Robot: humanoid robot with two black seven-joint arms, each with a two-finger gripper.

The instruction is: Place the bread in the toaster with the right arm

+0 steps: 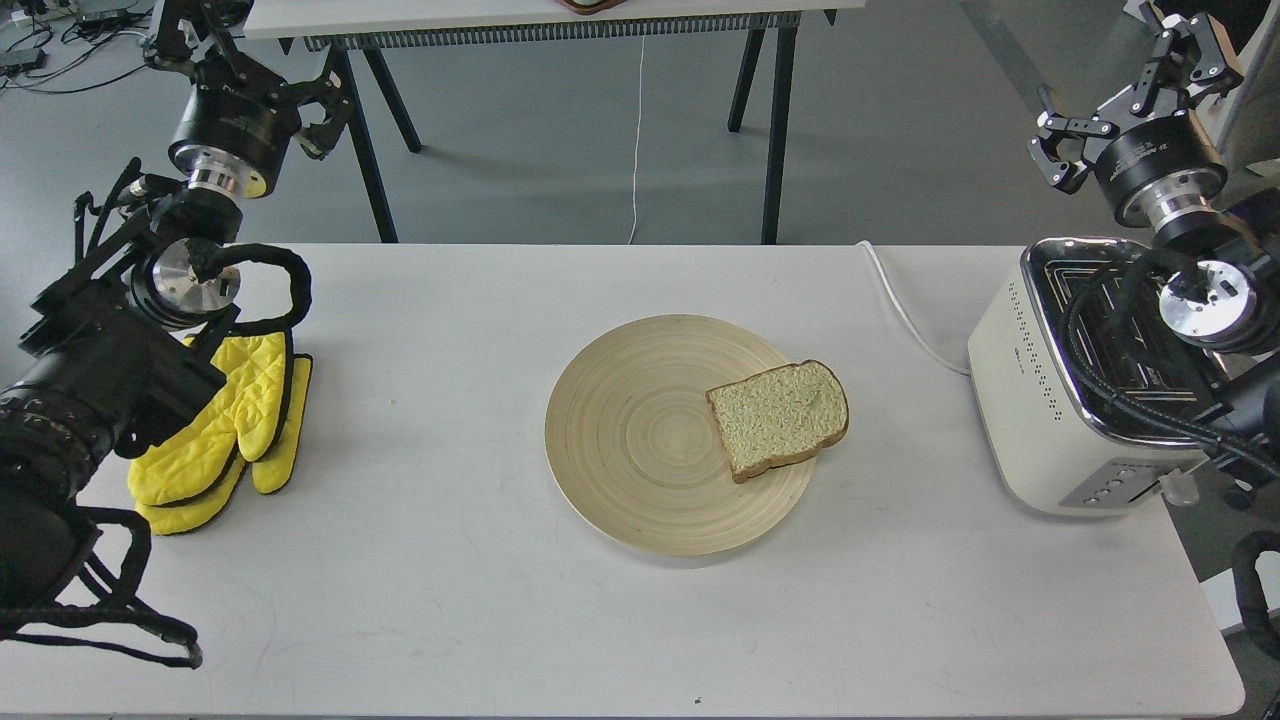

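The bread (780, 418), a pale speckled slice with a brown crust, lies flat on the right rim of a round wooden plate (630, 440) at the table's middle. The cream-white toaster (1035, 400) with its chrome top stands at the table's right edge, partly covered by my right arm. My right gripper (1125, 100) hangs high above and behind the toaster, open and empty, far from the bread. My left gripper (250, 75) is raised at the far left beyond the table's back edge, its fingers spread open and holding nothing.
Yellow oven mitts (225, 430) lie stacked at the left under my left arm. The toaster's white cord (905, 310) runs over the table's back edge. Another table (560, 20) on black legs stands behind. The white table (450, 600) is bare in front.
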